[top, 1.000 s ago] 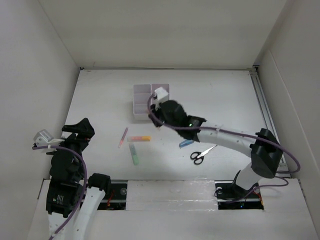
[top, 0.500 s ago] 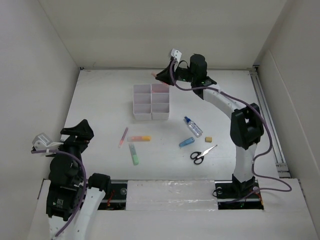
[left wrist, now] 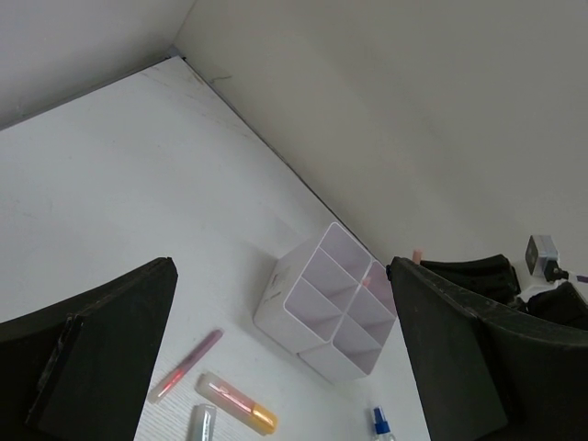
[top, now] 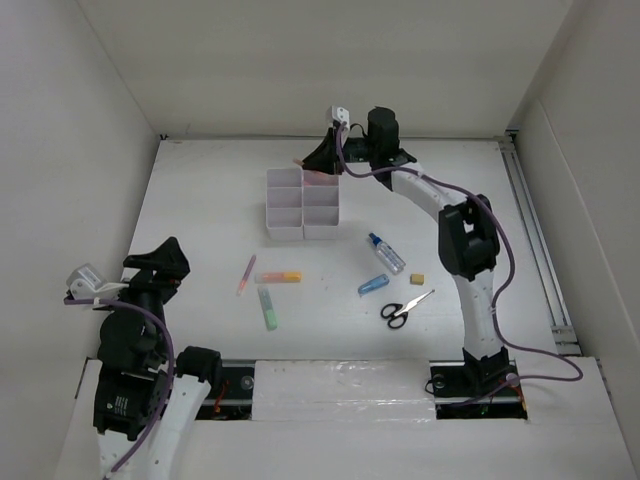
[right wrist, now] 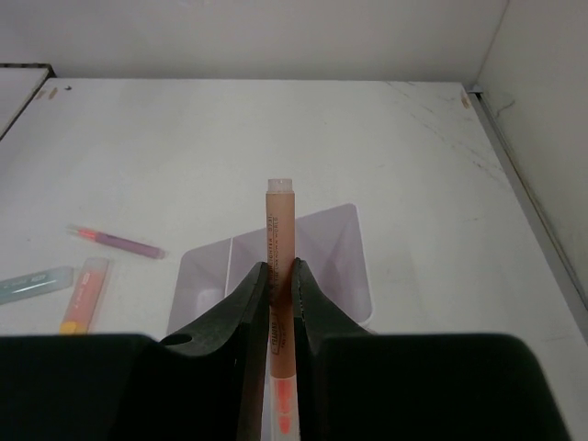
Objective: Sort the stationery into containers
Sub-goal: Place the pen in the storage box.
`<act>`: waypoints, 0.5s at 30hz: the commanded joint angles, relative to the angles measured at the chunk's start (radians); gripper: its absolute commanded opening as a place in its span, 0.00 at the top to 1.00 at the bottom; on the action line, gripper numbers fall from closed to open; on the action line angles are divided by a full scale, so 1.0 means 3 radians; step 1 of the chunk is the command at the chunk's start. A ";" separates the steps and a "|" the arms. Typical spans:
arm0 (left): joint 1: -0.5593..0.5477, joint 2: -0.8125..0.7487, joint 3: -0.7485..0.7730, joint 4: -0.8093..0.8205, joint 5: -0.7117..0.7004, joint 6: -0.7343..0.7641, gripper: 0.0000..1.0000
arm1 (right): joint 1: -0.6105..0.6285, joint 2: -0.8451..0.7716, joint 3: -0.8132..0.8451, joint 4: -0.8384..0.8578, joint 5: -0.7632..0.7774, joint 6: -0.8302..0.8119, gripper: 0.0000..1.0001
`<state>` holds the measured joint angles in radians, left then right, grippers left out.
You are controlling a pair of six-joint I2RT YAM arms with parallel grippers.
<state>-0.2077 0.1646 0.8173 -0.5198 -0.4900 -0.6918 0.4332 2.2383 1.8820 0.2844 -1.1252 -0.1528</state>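
Lower left, the left tool [top: 158, 262] hangs open and empty. In the middle, scissors [top: 405, 307], a green highlighter [top: 267, 308], a bottle [top: 385, 253], an eraser [top: 418, 277] and a pink pen [top: 246, 273] lie loose on the bench [top: 200, 200], not sorted yet. Farther up, the right tool [right wrist: 280, 276] squeezes an orange pen [right wrist: 280, 230] over the white trays [top: 285, 234].

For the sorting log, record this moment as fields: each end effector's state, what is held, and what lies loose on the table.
left end effector: open, empty, near left corner
right end effector: shut on orange pen, at the trays' far side
trays: two, white, side by side, six compartments
tray contents: cannot tell
loose on table: pink pen, orange-yellow highlighter, green highlighter, blue highlighter, bottle, eraser, scissors
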 commanded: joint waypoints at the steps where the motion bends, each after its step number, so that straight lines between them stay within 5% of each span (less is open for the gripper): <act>1: -0.0013 0.0034 -0.0014 0.0142 0.0038 0.0072 0.00 | 0.0013 0.0065 0.0261 0.0156 -0.0207 -0.0012 1.00; 15: -0.0013 0.0065 -0.0045 0.0204 0.0161 0.0133 0.00 | -0.0150 0.0469 0.0558 0.0126 -0.0335 0.0121 1.00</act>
<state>-0.2077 0.1692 0.8169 -0.5045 -0.4515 -0.6724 0.3992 2.3768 2.0041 0.2890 -1.1873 -0.1165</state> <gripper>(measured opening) 0.997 0.177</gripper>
